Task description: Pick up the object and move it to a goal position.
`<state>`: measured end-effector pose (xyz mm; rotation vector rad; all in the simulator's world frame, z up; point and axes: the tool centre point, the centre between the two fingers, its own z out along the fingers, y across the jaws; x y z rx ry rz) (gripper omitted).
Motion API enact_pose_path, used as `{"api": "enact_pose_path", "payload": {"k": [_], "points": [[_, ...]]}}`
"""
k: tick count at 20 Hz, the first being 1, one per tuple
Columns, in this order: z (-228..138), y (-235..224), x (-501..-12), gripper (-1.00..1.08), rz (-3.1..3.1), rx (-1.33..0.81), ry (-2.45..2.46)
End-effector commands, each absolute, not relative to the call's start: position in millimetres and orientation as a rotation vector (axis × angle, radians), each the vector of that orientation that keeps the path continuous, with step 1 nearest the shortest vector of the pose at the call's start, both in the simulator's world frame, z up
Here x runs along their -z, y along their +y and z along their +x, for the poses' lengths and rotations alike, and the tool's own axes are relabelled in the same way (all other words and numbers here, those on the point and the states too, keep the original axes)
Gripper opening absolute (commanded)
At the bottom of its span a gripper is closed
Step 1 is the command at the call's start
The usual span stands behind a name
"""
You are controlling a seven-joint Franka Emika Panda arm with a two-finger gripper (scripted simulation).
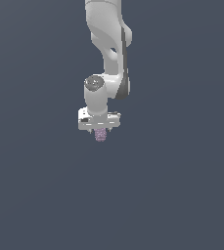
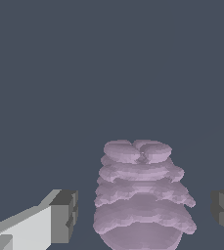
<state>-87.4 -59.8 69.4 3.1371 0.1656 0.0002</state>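
The object [image 2: 142,195] is a pale purple-pink lump of stacked, knobbly layers. In the wrist view it stands between the two dark finger pads [image 2: 64,215] of my gripper [image 2: 144,212], with a narrow gap on each side, so the jaws are open around it without touching. In the exterior view the object [image 1: 100,136] pokes out just below the white hand, and the gripper [image 1: 100,131] sits straight over it. The fingers themselves barely show there. I cannot tell whether the lump rests on the ground.
The white arm [image 1: 108,44] comes down from the top middle of the exterior view. Around it is only a flat, uniform dark grey-blue ground [image 1: 182,195]; no goal marker shows.
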Motion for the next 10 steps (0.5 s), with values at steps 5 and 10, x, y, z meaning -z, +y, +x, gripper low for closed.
{"api": "enact_pose_path", "payload": {"k": [5,10], "points": [[-88.3,-60.0,-44.3,1.0,3.137,0.0,0.167],[-88.0,-59.9,-40.3,-1.0,3.137,0.0,0.168]]}}
